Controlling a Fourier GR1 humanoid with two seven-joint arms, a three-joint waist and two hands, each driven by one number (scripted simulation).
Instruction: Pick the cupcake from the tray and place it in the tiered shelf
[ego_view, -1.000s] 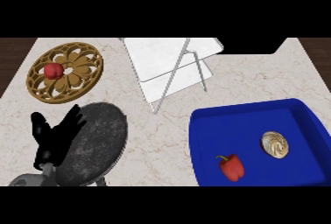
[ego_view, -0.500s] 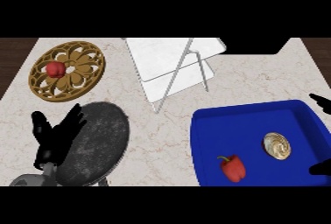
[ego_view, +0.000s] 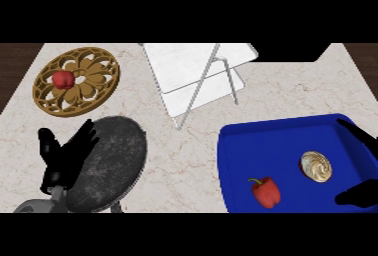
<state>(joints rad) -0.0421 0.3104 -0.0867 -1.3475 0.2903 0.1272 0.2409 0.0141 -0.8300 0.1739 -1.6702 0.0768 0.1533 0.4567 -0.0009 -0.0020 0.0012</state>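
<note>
1. right robot hand (ego_view: 359, 135) shows further in at the right edge than half a second ago, when only the tips of two dark parts poked in; now a dark finger reaches over the blue tray (ego_view: 258, 150) rim and a second dark part sits lower at the right edge.
2. right robot hand holds nothing; too little of it shows to tell how far open it is.
3. left robot hand (ego_view: 65, 155) unchanged at lower left, fingers up and spread, holding nothing, over the left edge of a dark round plate (ego_view: 111, 160).
4. cupcake (ego_view: 316, 166) lies in the tray's right half, between the two dark parts of the right robot hand, untouched.
5. red pepper (ego_view: 266, 191) in the tray, lower left of the cupcake, apart from it.
6. tiered shelf (ego_view: 199, 75) stands at top centre of the surface (ego_view: 192, 150), well apart from the tray.
7. round wooden trivet (ego_view: 77, 82) at upper left with a small red thing (ego_view: 63, 79) on it.
</note>
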